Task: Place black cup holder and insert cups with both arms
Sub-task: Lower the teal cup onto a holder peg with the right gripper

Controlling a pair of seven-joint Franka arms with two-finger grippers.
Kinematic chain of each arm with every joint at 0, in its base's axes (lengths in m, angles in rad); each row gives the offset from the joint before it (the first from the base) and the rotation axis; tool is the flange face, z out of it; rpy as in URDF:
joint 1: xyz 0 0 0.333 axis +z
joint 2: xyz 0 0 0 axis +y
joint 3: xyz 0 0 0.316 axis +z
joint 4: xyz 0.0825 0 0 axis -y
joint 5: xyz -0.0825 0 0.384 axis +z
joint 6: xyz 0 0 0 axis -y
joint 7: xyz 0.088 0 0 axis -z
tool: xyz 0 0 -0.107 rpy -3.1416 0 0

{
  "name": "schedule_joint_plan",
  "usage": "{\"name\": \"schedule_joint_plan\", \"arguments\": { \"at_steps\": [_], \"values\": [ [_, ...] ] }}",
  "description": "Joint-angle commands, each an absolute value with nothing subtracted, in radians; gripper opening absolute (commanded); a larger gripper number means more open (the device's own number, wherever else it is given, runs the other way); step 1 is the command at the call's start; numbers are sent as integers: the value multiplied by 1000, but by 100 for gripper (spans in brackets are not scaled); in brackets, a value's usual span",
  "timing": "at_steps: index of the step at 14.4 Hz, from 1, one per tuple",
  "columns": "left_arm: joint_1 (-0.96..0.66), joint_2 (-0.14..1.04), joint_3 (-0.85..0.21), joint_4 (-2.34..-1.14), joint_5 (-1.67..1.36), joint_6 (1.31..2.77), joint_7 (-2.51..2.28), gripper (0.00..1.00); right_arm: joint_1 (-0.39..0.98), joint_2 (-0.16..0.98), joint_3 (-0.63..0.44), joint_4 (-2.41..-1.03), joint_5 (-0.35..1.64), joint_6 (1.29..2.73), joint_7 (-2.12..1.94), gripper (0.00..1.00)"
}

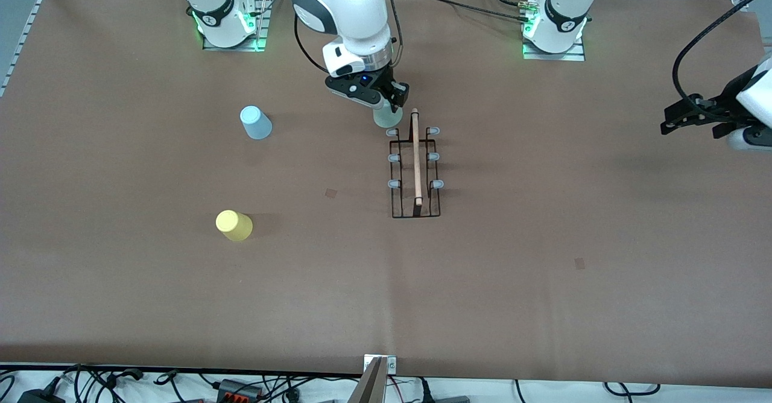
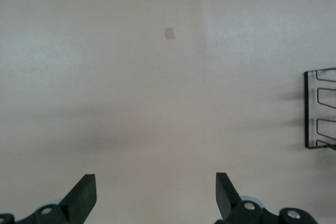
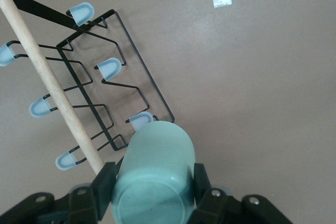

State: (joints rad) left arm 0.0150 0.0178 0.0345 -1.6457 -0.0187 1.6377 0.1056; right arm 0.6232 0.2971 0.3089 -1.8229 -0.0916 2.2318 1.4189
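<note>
The blue cup (image 1: 256,122) and yellow cup (image 1: 234,225) stand mouth-down on the surface (image 1: 543,270), well away from the right hand (image 1: 386,98) toward that arm's end, and judging by that they wait their turn. The right hand grips the mint cup (image 3: 153,182) across its sides, mouth pointing down, and hovers right over the peg (image 3: 139,120) at the holder's (image 1: 415,171) end nearest it, presumably so the cup can slide onto that peg. The holder lies flat, handle (image 1: 416,157) uppermost, and all six pegs are bare. The left hand (image 2: 156,195), spread wide and carrying nothing, waits over bare surface at its own end, the holder well off to its side.
</note>
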Motion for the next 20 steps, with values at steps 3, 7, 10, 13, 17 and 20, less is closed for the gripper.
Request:
{"name": "schedule_joint_plan", "arguments": {
  "at_steps": [3,7,10,13,17,20],
  "values": [
    [-26,-17,46,-1692,8,1654,104,100,634,339,314,-1793,-159,2261,1457,0],
    [-28,-11,44,-1675,8,1657,101,100,641,377,314,-1793,-182,2296,1459,0],
    [-23,-12,44,-1674,9,1652,100,100,641,403,314,-1793,-202,2313,1459,7],
    [-34,-9,41,-1661,11,1652,101,100,640,399,314,-1790,-193,2313,1459,0],
    [-34,-9,38,-1660,11,1651,103,100,637,377,314,-1787,-187,2299,1466,0],
    [-32,-9,40,-1660,9,1651,104,100,635,365,314,-1746,-187,2232,1477,0]
  ]
}}
